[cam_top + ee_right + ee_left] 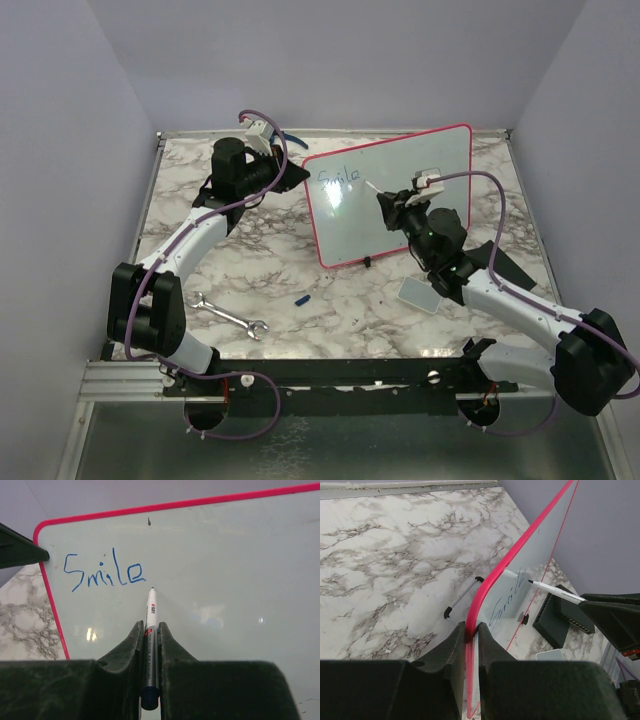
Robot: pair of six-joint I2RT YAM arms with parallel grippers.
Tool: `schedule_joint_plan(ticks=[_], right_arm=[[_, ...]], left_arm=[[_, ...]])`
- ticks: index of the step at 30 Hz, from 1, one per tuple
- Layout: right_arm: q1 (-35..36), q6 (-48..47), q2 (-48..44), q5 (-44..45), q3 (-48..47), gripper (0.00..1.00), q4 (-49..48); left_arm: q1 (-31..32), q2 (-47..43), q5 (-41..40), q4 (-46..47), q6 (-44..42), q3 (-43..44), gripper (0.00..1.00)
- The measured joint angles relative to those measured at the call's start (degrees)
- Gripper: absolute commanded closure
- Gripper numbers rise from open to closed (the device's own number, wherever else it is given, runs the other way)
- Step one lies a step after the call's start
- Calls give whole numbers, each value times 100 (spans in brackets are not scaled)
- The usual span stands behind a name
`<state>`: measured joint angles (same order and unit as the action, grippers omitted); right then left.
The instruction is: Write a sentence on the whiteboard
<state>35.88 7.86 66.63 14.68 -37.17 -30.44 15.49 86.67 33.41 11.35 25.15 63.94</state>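
The whiteboard (400, 200) stands tilted upright on the marble table, pink frame all round. My left gripper (298, 172) is shut on its left edge; in the left wrist view the jaws (471, 626) pinch the pink frame (495, 575). Blue letters reading "Smile" (105, 572) sit at the board's upper left, the only part of the sentence (337, 178) that shows. My right gripper (150, 625) is shut on a white marker (150, 607). Its tip is at the board surface just right of and below the last "e". The marker (555, 591) also shows from the side.
A metal wrench (232, 317) lies front left on the table and a small blue cap (304, 298) near the middle. A grey pad (419, 295) lies under the right arm. Purple walls close in the sides and back.
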Motion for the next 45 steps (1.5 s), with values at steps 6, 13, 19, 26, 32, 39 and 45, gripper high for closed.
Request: schedule_joint_plan(ticks=[6,13,19,26,32,39,45], right_arm=[[0,-11,7,-4,-17,100,-55],[0,-48,98,-2,-116,100,-195],[0,-66,164,2,-146,100,-291],[0,-92,243,57,-173,100,-297],[0,-94,258,151,-177,100,-297],[0,-94,260,243,-177,100,-297],[0,-92,260,267,-177,100,-295]], left_arm=[[0,0,0,0,-2,0,97],[0,0,0,0,-11,0,97],[0,0,0,0,-13,0,97],[0,0,0,0,-15,0,97],[0,0,0,0,-15,0,97],[0,0,0,-4,-15,0,97],[0,0,0,-7,-15,0,97]])
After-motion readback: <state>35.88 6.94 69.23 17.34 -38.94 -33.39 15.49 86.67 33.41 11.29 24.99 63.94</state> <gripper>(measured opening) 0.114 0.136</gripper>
